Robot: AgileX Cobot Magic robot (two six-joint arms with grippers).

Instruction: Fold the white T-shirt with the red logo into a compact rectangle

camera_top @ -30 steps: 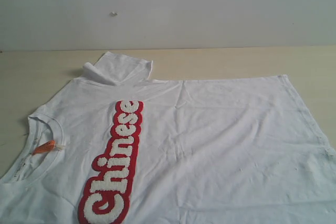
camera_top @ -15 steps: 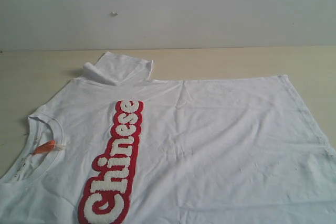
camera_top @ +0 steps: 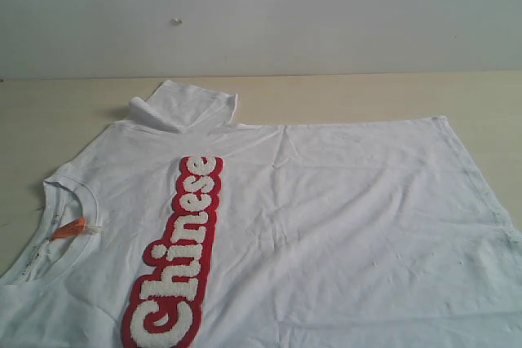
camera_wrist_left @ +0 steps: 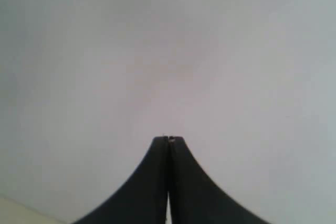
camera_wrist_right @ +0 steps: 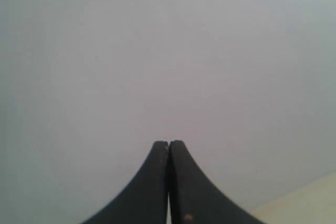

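Note:
The white T-shirt (camera_top: 326, 218) lies spread flat over the table in the exterior view, collar at the left with a small orange neck tag (camera_top: 69, 228). One sleeve (camera_top: 183, 106) points toward the far wall. The red logo (camera_top: 178, 254) with white letters runs along the chest toward the near edge. Neither arm shows in the exterior view. My left gripper (camera_wrist_left: 168, 139) is shut with nothing in it and faces a plain pale wall. My right gripper (camera_wrist_right: 169, 142) is shut and empty too, facing the same kind of wall.
A light wooden table (camera_top: 367, 95) carries the shirt, with bare wood behind it and at the far left. A pale wall (camera_top: 326, 14) rises behind the table. A strip of the tabletop (camera_wrist_right: 310, 203) shows in a corner of the right wrist view.

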